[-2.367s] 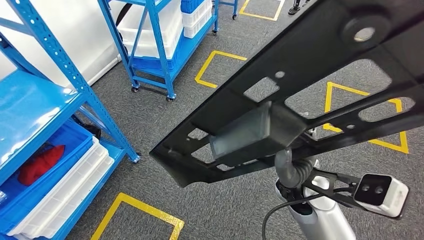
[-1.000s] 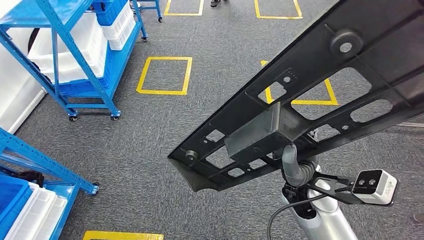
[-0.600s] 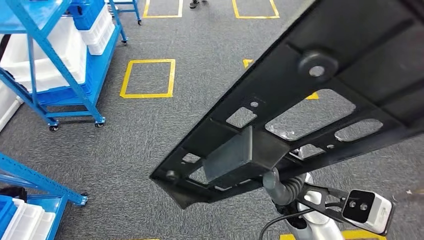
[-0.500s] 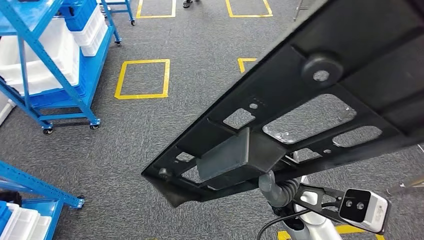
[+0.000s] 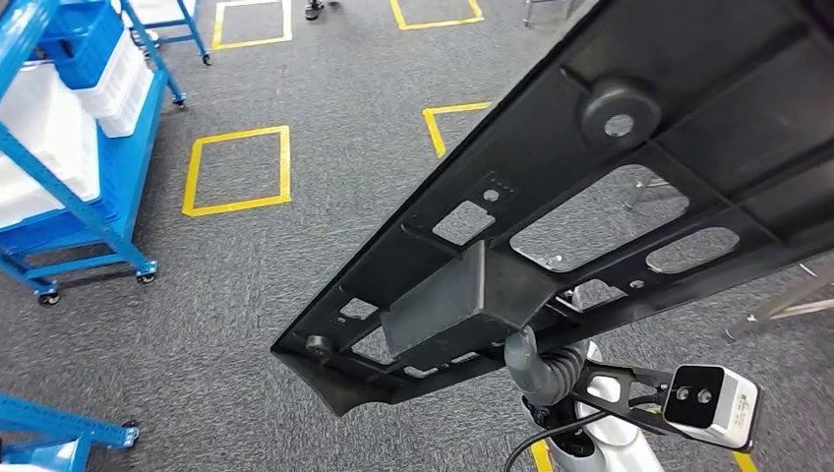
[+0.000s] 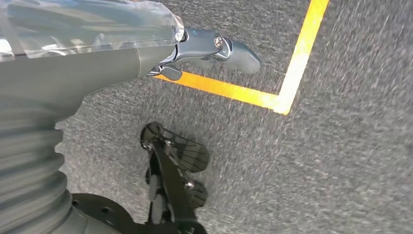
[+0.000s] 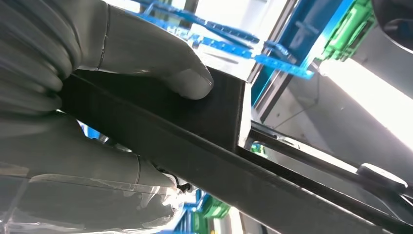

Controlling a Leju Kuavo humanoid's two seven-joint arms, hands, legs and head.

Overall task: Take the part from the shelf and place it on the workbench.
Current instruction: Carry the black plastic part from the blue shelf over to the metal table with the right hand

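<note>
Carrying a long black flat plastic part with cut-out windows and a moulded box high across the right of the head view, slanting from the near middle up toward the far right. Gripping it from underneath with the right robot hand, thumb pressing on the part's dark upright wall and the other fingers wrapping below the rail. Hanging low beside the body with the left robot hand, holding nothing; fingers showing extended above a yellow floor-tape corner, though how far they are spread being hard to tell. Passing over grey carpet marked with a yellow taped square, with a blue wheeled shelf rack holding white crates standing at the far left. Judging the step as transport: part already off the shelf, no surface yet in sight, so roughly midway. Doing this well probably meaning keeping the grip firm near the moulded box, since the long overhang looks likely to lever against the fingers. Holding the part level and turning slowly, watching the far tip and near corner against rack uprights. Keeping the wrist steady while walking to avoid swing. Looking for the surface before lowering, then setting the part down flat, near edge first, before releasing.
</note>
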